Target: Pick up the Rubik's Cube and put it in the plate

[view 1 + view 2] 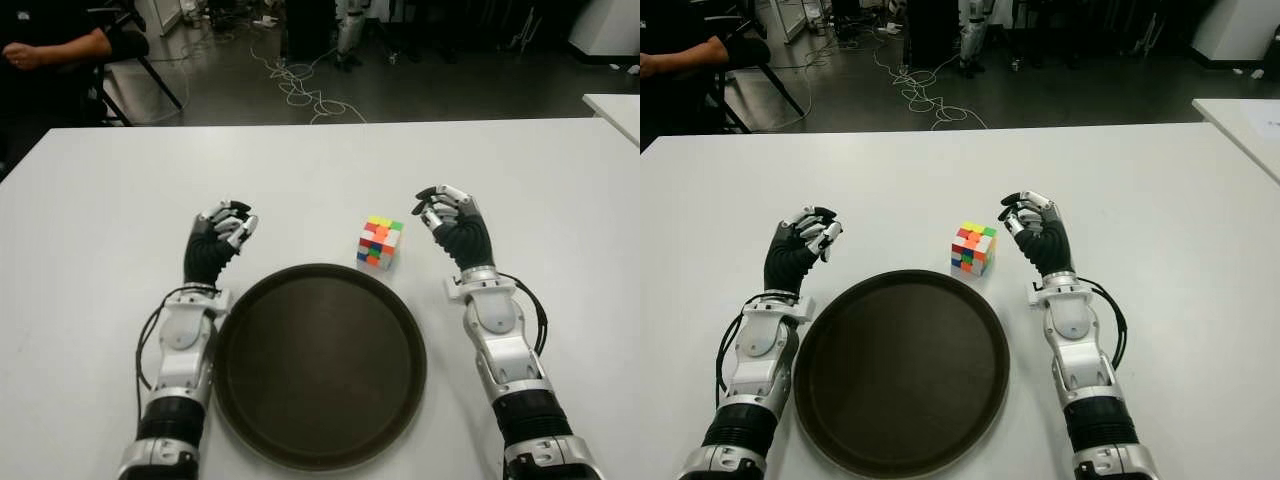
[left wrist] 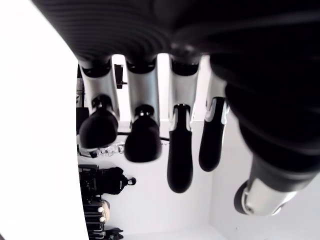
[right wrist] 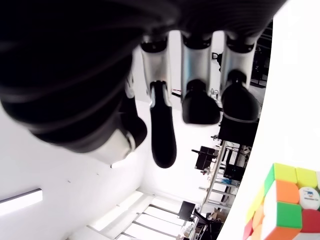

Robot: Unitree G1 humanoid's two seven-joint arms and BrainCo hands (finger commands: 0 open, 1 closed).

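Observation:
The Rubik's Cube [image 1: 379, 242] stands on the white table [image 1: 300, 170] just beyond the far right rim of the round dark brown plate [image 1: 320, 365], and a corner of it shows in the right wrist view [image 3: 285, 205]. My right hand [image 1: 450, 220] hovers a little to the right of the cube, fingers loosely curled and holding nothing. To the left of the plate's far edge my left hand [image 1: 222, 232] shows with its fingers relaxed and nothing in them. The plate has nothing on it.
A person's arm [image 1: 55, 47] shows at the back left beside a chair. Cables [image 1: 300, 90] lie on the floor beyond the table. A second white table corner [image 1: 615, 105] stands at the far right.

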